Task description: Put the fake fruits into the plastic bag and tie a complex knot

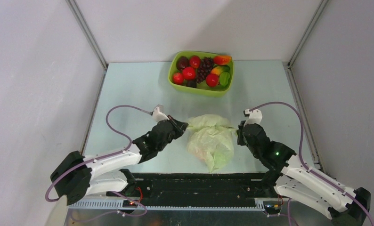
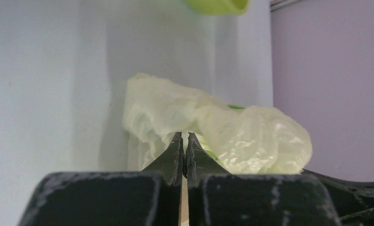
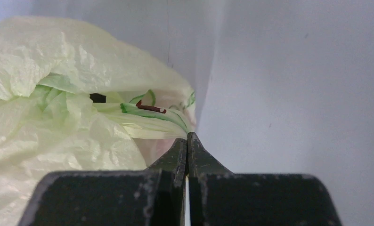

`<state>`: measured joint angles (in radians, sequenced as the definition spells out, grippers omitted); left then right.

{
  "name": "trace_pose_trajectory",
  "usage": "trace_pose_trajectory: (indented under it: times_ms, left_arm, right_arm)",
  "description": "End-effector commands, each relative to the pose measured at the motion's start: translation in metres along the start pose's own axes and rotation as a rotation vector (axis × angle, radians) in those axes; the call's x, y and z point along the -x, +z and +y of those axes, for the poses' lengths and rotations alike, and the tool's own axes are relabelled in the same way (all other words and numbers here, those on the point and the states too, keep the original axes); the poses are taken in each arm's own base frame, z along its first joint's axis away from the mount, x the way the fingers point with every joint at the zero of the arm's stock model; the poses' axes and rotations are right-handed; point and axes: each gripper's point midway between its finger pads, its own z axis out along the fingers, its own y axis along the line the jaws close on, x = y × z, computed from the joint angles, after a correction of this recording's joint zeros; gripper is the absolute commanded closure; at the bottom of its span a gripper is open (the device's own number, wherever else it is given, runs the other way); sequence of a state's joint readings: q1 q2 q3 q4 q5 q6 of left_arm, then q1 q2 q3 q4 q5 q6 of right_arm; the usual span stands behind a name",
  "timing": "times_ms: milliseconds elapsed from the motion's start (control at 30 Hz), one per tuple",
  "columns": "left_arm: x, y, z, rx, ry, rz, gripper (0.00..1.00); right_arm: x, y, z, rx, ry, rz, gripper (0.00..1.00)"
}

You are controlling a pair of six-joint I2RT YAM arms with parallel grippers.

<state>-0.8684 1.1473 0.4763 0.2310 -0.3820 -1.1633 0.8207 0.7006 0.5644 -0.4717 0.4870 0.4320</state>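
The plastic bag (image 1: 211, 139) lies crumpled on the table between my two arms, pale yellow-green and translucent. My left gripper (image 1: 185, 125) is shut on a fold at the bag's upper left edge (image 2: 251, 136), fingertips (image 2: 185, 135) pinching thin film. On the bag's right edge, my right gripper (image 1: 238, 134) is shut on a green-printed strip (image 3: 152, 115) that runs into its tips (image 3: 187, 136). A faint pinkish shape shows through the bag (image 3: 58, 70). The fake fruits sit in the tray at the back: red apples (image 1: 189, 73), grapes (image 1: 204, 70), plum (image 1: 182, 62), peach (image 1: 222, 60). No knot is in view.
The lime-green tray (image 1: 199, 90) stands at the far middle of the table, its edge showing at the top of the left wrist view (image 2: 218, 4). White walls enclose the table on the left, back and right. A black rail (image 1: 199, 181) runs along the near edge.
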Motion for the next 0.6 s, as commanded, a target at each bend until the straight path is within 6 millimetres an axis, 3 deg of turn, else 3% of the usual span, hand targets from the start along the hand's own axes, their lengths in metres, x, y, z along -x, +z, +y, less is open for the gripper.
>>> trace_pose_trajectory:
  times_ms: [0, 67, 133, 200, 300, 333, 400, 467, 567]
  left_arm:
    - [0.054, -0.013, -0.034, -0.048, 0.094, -0.189, 1.00]
    - [0.065, -0.018, -0.035, -0.043, 0.112, -0.232, 1.00]
    - [0.070, -0.019, -0.020, -0.003, 0.128, -0.259, 1.00]
    - [0.068, -0.015, 0.005, 0.055, 0.128, -0.262, 1.00]
    - [0.061, -0.011, 0.045, 0.136, 0.103, -0.276, 1.00]
    - [0.059, -0.011, 0.062, 0.175, 0.113, -0.286, 1.00]
    - [0.056, -0.012, 0.083, 0.225, 0.126, -0.291, 1.00]
    - [0.056, -0.013, 0.091, 0.243, 0.131, -0.294, 1.00]
    - [0.063, -0.013, 0.081, 0.224, 0.181, -0.303, 1.00]
  right_arm:
    - [0.072, -0.011, -0.017, -0.148, -0.046, -0.202, 1.00]
    - [0.086, -0.008, -0.021, -0.188, -0.070, -0.222, 1.00]
    - [0.089, 0.000, -0.030, -0.235, -0.079, -0.208, 1.00]
    - [0.079, 0.014, -0.044, -0.281, -0.056, -0.153, 1.00]
    - [0.040, 0.041, -0.064, -0.314, -0.008, -0.010, 1.00]
    - [0.035, 0.046, -0.076, -0.342, 0.036, 0.010, 1.00]
    - [0.019, 0.053, -0.080, -0.331, 0.059, 0.047, 1.00]
    - [0.017, 0.053, -0.085, -0.340, 0.051, 0.040, 1.00]
    - [0.039, 0.051, -0.081, -0.321, 0.038, -0.021, 1.00]
